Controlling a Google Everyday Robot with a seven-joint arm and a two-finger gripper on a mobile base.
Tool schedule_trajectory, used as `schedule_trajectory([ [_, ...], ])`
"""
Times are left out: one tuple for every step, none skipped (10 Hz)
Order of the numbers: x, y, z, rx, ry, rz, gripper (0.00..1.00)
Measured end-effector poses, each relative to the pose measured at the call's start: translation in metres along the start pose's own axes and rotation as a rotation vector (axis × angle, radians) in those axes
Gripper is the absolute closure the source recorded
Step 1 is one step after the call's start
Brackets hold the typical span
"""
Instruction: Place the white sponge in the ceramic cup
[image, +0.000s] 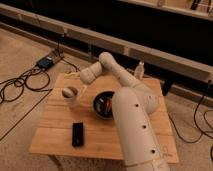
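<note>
The white ceramic cup (70, 96) stands upright on the left part of the wooden table (55, 125), its open rim showing. My gripper (74, 76) is just above and behind the cup, at the end of the forearm reaching down-left from the elbow (106, 60). The white sponge shows inside the cup's mouth.
A black round bowl (103, 106) with something reddish inside sits right of the cup, partly behind my arm. A black flat device (77, 134) lies near the front edge. A small pale bottle (140, 70) stands at the back right. Cables and a power box (47, 62) lie on the floor at left.
</note>
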Motion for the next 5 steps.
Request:
schedule_trajectory([
  [-0.0001, -0.001, -0.0003, -0.002, 0.0, 0.001, 0.2],
  [-0.0002, -0.002, -0.0013, -0.006, -0.001, 0.002, 0.2],
  [-0.0001, -0.0023, -0.0025, -0.008, -0.002, 0.002, 0.2],
  [-0.0002, -0.0025, -0.0029, -0.008, -0.002, 0.003, 0.2],
  [-0.0001, -0.0021, -0.0018, -0.007, -0.002, 0.002, 0.2],
])
